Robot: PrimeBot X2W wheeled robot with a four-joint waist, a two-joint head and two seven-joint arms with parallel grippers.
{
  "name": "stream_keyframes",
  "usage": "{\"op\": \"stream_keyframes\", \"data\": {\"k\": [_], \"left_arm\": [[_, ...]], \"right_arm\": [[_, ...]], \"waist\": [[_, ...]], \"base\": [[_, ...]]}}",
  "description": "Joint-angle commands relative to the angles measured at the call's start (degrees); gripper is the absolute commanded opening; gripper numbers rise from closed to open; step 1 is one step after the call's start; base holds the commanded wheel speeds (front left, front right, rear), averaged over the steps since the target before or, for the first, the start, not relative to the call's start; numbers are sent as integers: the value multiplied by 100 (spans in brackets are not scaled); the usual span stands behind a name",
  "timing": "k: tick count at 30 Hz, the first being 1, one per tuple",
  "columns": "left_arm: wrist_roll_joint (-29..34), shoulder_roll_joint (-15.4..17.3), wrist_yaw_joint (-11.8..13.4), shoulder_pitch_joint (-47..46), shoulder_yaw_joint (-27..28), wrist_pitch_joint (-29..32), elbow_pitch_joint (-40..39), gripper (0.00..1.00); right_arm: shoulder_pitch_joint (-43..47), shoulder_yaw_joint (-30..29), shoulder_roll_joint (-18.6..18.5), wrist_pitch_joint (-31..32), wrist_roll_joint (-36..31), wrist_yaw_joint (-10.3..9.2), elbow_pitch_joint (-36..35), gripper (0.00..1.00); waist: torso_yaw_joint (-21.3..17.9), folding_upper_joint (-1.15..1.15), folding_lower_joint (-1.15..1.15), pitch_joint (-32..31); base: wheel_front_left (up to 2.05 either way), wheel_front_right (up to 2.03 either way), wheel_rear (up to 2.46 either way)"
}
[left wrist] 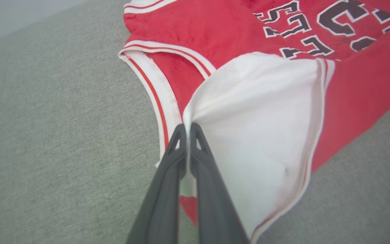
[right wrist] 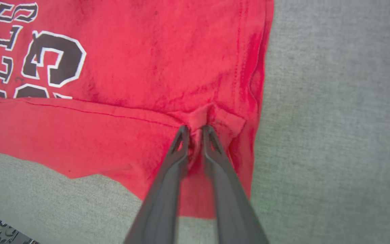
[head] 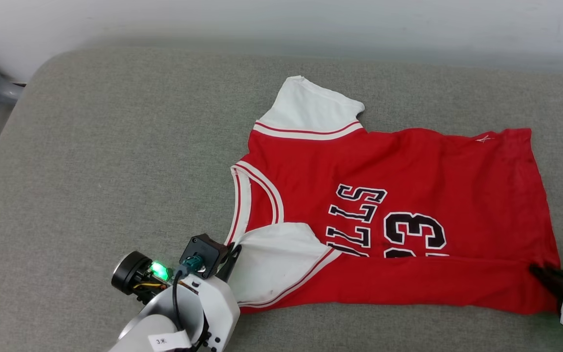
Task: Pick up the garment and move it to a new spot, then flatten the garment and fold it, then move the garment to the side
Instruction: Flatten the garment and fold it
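Garment (head: 408, 186) on grey cushion (head: 115, 171), left tool (left wrist: 188, 126) pinching white sleeve (left wrist: 256, 118), right tool (right wrist: 195, 128) pinching red hem (right wrist: 225, 120)

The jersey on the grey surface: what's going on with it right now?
The robot is mid-fold on the garment. The left gripper is shut on its near white sleeve, the right gripper on its red hem corner. The near edge is folded over the body, covering part of the lettering.
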Motion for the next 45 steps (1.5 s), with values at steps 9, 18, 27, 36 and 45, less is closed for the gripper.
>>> {"op": "stream_keyframes", "data": {"k": [9,18,27,36,45], "left_arm": [[-171,-368,381,32,288,-643,544,100],[-589,-535,1120,809,881,-1193,83,100],[-716,-608,1497,1714,613,-747,-540,100],[-576,-459,1695,1573,345,105,-510,100],[-523,-541,2037,1419,440,287,-179,100]], "right_arm": [[-140,360,-174,-1088,-333,-7,159,100],[250,345,-118,-1781,-1018,-7,-170,100],[917,-174,248,-1632,-1452,-7,-745,100],[1017,-458,371,-1490,-1543,-7,-1076,100],[956,-494,233,-1536,-1460,-7,-1121,100]], "waist": [[24,0,-1,-411],[-57,0,-1,-904],[-141,0,-1,-927],[-258,0,-1,-655],[-432,0,-1,-295]], "base": [[0,0,0],[0,0,0],[0,0,0],[0,0,0],[0,0,0]]}}
